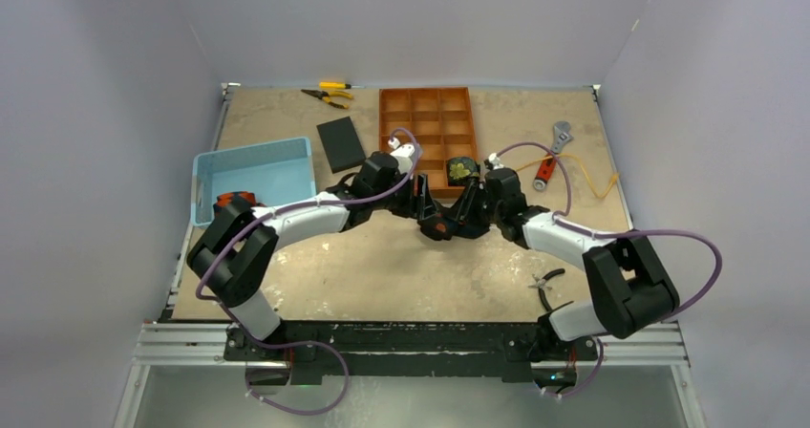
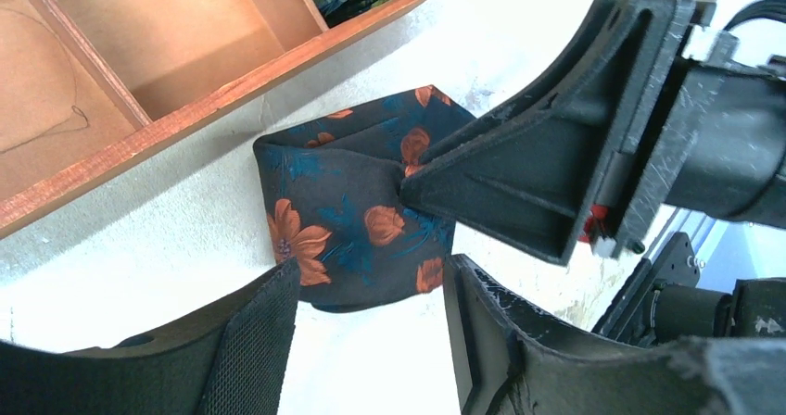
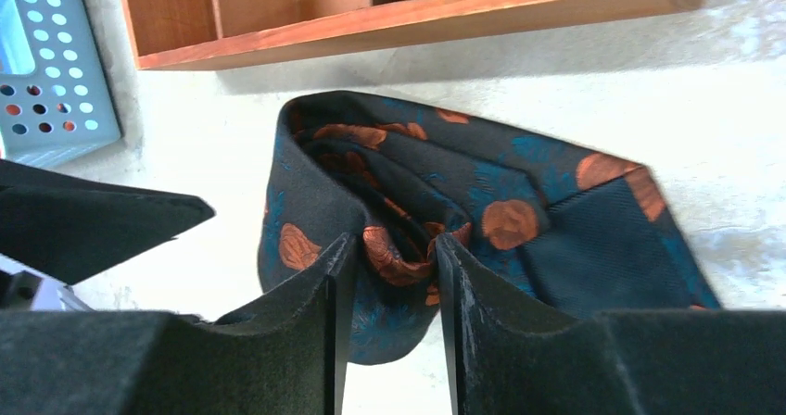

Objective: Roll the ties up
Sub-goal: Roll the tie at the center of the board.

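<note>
The right gripper (image 3: 389,248) is pinching a fold of the orange-flowered dark tie (image 3: 519,207), while the left gripper (image 2: 371,281) is straddling its opposite edge, spread wide, perhaps not touching. The tie is lying bunched on the tabletop (image 3: 649,91), just beside the wooden compartment tray (image 3: 417,26).

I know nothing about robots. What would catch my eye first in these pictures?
At the middle of the table, a dark tie with orange flowers lies bunched up; the right gripper pinches its folds while the left gripper hangs open at its edge. Just behind stands an orange compartment tray with another tie tucked in its near right corner, and a pale blue basket sits at the left.
</note>
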You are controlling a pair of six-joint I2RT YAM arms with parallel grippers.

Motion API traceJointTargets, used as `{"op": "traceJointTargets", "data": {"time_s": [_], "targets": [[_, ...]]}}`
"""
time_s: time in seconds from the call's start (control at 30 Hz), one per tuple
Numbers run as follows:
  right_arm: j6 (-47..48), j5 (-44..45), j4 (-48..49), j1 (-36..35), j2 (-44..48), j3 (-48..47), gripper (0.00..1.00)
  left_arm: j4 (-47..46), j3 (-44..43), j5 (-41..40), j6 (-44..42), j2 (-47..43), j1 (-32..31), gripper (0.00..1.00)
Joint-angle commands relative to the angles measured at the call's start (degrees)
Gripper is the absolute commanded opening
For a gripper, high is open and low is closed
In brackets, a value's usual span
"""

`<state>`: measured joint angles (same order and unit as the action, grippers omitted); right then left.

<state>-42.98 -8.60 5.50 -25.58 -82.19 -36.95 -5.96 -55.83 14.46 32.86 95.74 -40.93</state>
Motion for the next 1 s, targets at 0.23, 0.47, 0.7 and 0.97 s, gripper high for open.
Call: {"op": "traceJointTargets", "data": {"time_s": [0.23,0.47,0.7,0.97], "targets": [[5.1,-3.1,3.0,5.1,0.9,2.5,0.42,-3.5,-0.5,7.7,-1.5,0.7,4.2,0.64],[4.5,-3.4,3.8,5.4,2.6,5.3,0.43,-5.1,-2.5,12.3,0.7,5.2,4.6,0.68],[3.6,-3.0,3.4,5.5,3.8,7.1,0.43,-8.6,-1.2,16.4,2.4,7.3,4.1,0.63],[2.6,-2.5,3.3,5.5,5.9,8.6,0.46,-4.9,-2.9,12.9,0.5,9.0,2.8,0.56]]}}
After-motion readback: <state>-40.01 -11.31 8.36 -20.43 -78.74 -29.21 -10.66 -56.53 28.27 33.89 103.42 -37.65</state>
